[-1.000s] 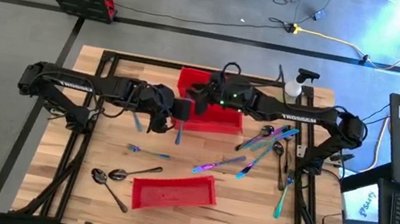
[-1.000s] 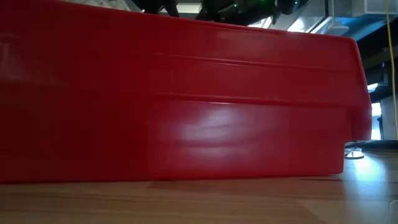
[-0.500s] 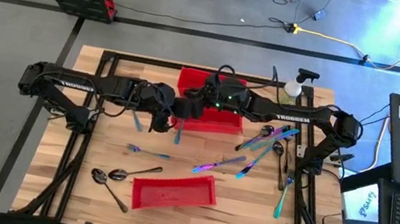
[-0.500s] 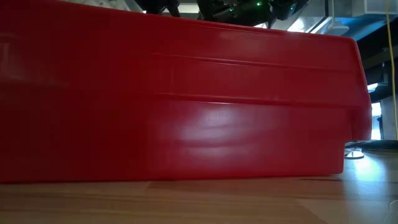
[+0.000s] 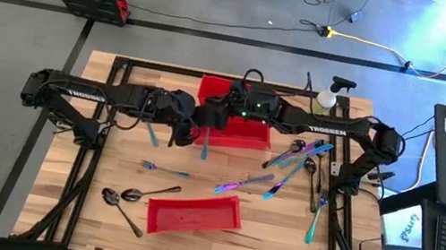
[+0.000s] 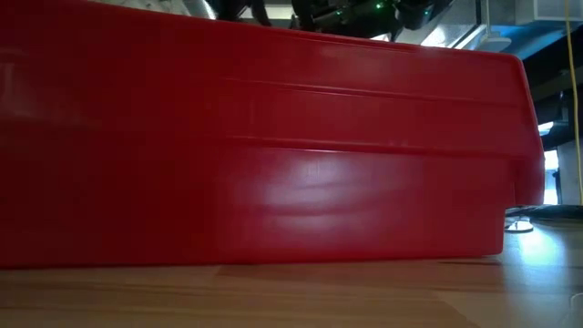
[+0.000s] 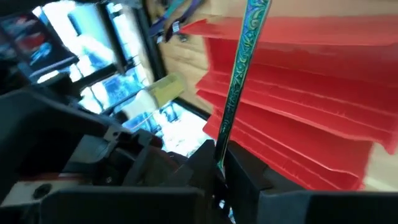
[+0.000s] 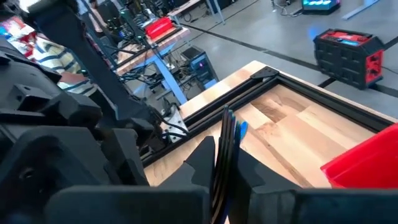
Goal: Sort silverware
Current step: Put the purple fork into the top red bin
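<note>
My two grippers meet above the table's middle, at the left end of the far red bin [image 5: 245, 130]. My left gripper [image 7: 219, 171] is shut on a slim teal-green piece of silverware [image 7: 239, 81], which in the high view [image 5: 204, 143] points toward the near edge. My right gripper [image 8: 225, 163] is shut on a thin dark strip [image 8: 226, 127] seen edge-on. It looks like the same piece, though I cannot be sure. Another blue piece [image 5: 151, 134] shows below my left arm. My left gripper pinches one end [image 7: 221, 152] of the teal-green piece between its two fingers. The rest runs straight out ahead of the fingers, in line with them, clear of the table. My right gripper has the thin dark strip [image 8: 222, 149] pinched between its two fingers, edge toward the camera. The strip sticks out past the fingertips, clear of the table.
A second red bin [image 5: 194, 214] lies near the front edge and fills the low view [image 6: 273, 155]. Loose silverware lies at the right [image 5: 294, 160], two spoons at the near left [image 5: 125, 195], and one blue piece [image 5: 166, 169] in the middle. A spray bottle [image 5: 328, 95] stands at the far right.
My right gripper has closed beside my left gripper at the held piece. My left arm has stayed about where it was.
</note>
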Tool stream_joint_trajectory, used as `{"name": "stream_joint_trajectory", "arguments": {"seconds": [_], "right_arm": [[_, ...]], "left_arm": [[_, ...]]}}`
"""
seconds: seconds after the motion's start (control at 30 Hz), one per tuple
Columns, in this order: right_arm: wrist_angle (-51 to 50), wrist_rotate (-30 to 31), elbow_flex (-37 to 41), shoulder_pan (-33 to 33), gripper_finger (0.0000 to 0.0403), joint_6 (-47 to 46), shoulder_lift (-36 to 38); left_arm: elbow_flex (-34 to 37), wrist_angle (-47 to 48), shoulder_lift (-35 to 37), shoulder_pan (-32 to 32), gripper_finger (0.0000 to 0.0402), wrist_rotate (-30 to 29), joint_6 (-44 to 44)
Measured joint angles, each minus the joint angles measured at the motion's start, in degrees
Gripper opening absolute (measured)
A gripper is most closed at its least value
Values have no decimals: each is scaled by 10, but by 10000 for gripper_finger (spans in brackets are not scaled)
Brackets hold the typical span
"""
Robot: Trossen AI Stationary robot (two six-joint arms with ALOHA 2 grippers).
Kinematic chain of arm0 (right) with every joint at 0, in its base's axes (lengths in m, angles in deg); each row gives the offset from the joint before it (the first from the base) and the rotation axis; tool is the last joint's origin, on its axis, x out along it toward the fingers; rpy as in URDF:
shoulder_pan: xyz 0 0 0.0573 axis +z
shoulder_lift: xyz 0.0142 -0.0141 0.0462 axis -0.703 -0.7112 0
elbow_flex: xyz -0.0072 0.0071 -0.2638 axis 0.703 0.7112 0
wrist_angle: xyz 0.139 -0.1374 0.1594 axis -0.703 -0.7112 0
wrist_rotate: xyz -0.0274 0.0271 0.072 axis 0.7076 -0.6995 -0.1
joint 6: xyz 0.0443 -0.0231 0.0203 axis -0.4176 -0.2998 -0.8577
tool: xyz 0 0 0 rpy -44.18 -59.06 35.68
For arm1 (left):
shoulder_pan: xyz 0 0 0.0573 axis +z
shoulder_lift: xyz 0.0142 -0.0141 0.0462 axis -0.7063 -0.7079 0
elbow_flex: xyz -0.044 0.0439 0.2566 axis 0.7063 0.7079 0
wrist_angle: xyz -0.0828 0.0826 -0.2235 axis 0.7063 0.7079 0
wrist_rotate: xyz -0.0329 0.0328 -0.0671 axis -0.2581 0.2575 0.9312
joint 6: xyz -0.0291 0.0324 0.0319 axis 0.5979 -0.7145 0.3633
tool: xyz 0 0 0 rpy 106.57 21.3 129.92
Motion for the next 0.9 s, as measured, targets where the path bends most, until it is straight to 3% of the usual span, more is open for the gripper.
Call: {"name": "stream_joint_trajectory", "arguments": {"seconds": [0.4,0.6,0.9], "right_arm": [[-40,-23,3,-25,1,-5,7],[-63,-23,1,-48,1,-32,19],[-78,-13,1,-76,1,-35,35]], "left_arm": [[-2,-42,3,-1,100,-3,59],[-2,-36,5,1,112,-12,75],[-1,-6,79,1,113,-16,200]]}}
